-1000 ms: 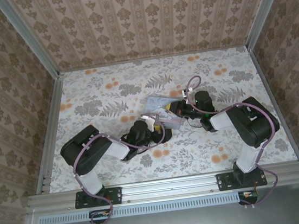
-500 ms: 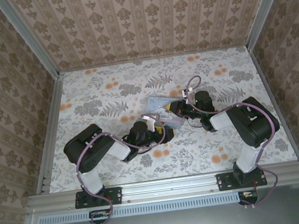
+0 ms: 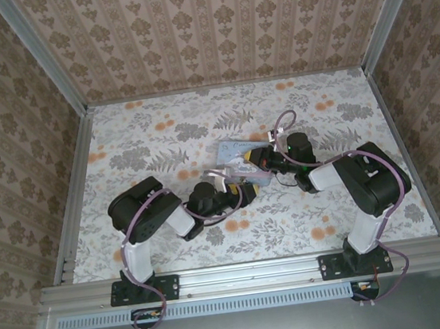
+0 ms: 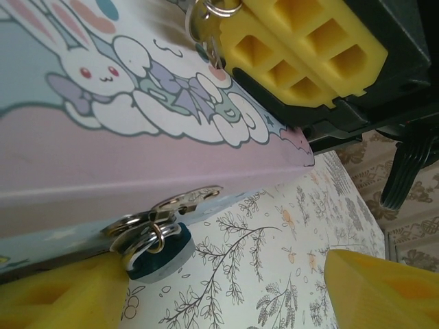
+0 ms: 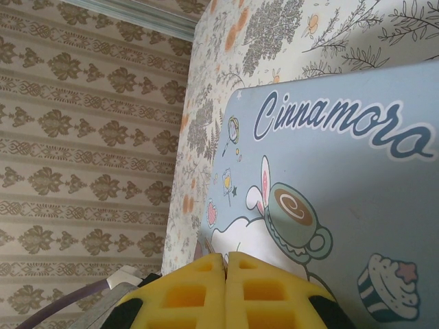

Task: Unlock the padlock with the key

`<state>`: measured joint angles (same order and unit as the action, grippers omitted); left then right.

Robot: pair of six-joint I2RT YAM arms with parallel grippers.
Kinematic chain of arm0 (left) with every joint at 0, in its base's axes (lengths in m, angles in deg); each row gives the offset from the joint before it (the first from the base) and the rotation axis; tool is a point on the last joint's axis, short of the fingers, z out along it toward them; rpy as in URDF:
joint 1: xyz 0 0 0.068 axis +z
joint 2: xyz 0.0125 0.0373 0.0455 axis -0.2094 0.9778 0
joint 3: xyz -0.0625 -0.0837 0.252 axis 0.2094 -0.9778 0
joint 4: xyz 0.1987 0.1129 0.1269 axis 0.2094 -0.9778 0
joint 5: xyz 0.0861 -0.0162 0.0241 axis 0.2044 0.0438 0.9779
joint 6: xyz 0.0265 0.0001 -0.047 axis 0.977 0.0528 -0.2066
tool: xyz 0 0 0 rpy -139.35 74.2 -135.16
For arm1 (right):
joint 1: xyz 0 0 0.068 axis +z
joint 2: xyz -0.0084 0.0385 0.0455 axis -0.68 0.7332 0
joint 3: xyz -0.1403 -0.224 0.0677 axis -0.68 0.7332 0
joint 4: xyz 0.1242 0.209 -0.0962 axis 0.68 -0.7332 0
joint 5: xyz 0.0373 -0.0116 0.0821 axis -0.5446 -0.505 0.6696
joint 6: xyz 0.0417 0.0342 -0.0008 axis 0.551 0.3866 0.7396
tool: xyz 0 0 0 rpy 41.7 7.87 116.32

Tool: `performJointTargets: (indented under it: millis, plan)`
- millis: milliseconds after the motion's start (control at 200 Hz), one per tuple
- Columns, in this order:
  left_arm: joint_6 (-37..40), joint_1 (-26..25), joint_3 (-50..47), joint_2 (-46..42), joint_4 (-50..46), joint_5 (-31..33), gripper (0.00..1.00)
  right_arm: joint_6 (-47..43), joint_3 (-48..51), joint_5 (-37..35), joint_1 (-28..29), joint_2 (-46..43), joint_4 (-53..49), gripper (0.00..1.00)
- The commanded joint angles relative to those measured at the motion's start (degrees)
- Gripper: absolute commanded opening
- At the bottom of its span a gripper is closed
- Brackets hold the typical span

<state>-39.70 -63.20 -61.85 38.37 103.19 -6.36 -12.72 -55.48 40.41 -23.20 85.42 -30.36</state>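
Standing wide apart, the left gripper [image 4: 219, 291] flanks the padlock [image 4: 161, 252] (a tiny teal block hung on silver rings [image 4: 147, 233]) at the lower edge of the tin [image 4: 103, 157]; the right gripper [image 5: 226, 277] sits pressed shut over the lid, with bare floral table [image 4: 274, 226] beyond

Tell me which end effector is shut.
The right end effector: its yellow pads press together by the pale blue tin, while those of the left end effector stand wide apart near the padlock.
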Motion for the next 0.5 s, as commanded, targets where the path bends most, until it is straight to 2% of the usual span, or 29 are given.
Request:
performJointTargets:
  millis: [0,220,495]
  plan:
    - [-2.16,-0.45,-1.25,-0.59,-0.76,0.1,0.76,-0.22,-1.18,0.89,-0.11,1.46,-0.44,0.0]
    - [-1.26,-2.01,-0.45,-3.65,-2.49,1.37,0.75,-0.1,-1.35,1.08,-0.07,1.46,-0.6,0.0]
    - [-2.72,-2.05,1.54,1.76,-1.29,2.08,0.75,-0.14,-1.28,1.23,-0.18,1.46,-0.8,0.0]
